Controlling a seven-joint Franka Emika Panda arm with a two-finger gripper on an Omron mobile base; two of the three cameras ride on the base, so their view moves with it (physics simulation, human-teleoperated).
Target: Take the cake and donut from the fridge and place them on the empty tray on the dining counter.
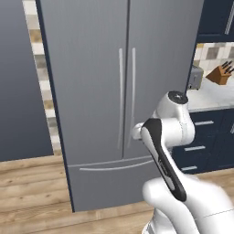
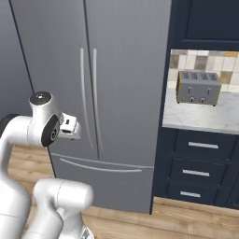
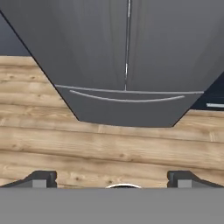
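The tall grey French-door fridge (image 1: 121,91) is closed; its thin curved handles (image 1: 127,98) probably suit a firm pinch. The jaws stand spread.

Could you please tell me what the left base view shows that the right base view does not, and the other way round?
Left base view alone: a knife block on the counter, and a tiled strip of wall left of the fridge. Right base view alone: the whole four-slot toaster. Both share the closed grey fridge with its paired door handles, bottom drawer and the wooden floor.
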